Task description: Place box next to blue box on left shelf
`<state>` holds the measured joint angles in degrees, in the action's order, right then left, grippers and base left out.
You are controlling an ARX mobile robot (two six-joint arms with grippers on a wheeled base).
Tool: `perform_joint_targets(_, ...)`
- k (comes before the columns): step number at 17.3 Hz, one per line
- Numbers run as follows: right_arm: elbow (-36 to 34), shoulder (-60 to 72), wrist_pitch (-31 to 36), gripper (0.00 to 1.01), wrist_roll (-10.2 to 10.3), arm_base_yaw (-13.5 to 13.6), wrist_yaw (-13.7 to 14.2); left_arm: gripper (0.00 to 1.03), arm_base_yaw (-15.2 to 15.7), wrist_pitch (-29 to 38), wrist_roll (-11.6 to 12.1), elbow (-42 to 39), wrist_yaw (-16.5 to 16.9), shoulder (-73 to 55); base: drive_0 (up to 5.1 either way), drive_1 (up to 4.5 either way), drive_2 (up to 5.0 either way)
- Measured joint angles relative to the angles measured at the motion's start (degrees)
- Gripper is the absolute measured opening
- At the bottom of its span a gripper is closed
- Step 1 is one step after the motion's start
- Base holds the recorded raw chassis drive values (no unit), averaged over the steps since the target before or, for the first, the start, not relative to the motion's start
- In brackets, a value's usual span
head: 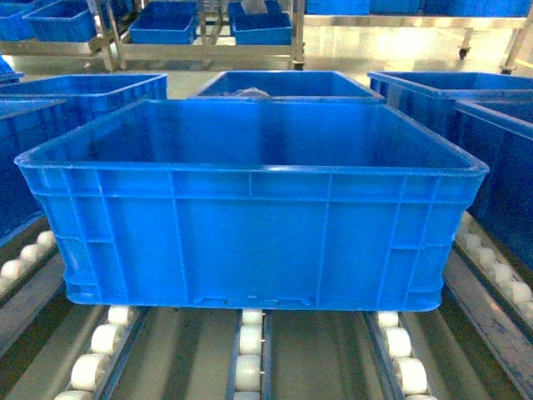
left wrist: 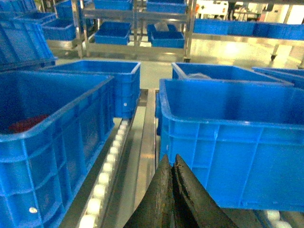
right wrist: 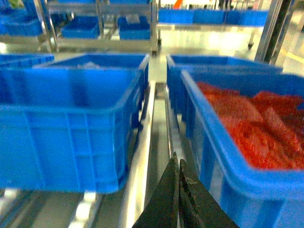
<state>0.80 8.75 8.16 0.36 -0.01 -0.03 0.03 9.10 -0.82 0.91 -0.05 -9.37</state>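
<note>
Box [head: 250, 221] of ribbed blue plastic sits on the white rollers of the rack, near its front edge, between neighbouring crates [left wrist: 52, 137]. Left gripper [left wrist: 173, 164] and right gripper [right wrist: 178, 168] each show fingers pressed together, holding nothing

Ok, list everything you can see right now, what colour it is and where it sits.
Box: one, blue, centre lane of the roller rack.
Rack: grey rails, white rollers, under the boxes.
Other crates: several, blue, behind and to both sides.
Right crate: one, blue, holds red-orange contents.
Far shelving: steel frame, blue crates on it.
Left gripper: dark, shut, left of the box.
Right gripper: dark, shut, right of the box.
</note>
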Motion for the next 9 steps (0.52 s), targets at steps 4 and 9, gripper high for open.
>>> perform_joint_targets(4,0.0,-8.5,-8.2,0.01,0.0,0.0,0.0,0.01,0.0,-9.6,0.0,0.0,0.0,8.8,0.0,0.0,0.0)
perform_joint_targets(9,0.0,-8.5,-8.4,0.21,0.0,0.0,0.0,0.2,0.0,-9.5,0.0,0.0,0.0,8.8,0.0,0.0,0.0)
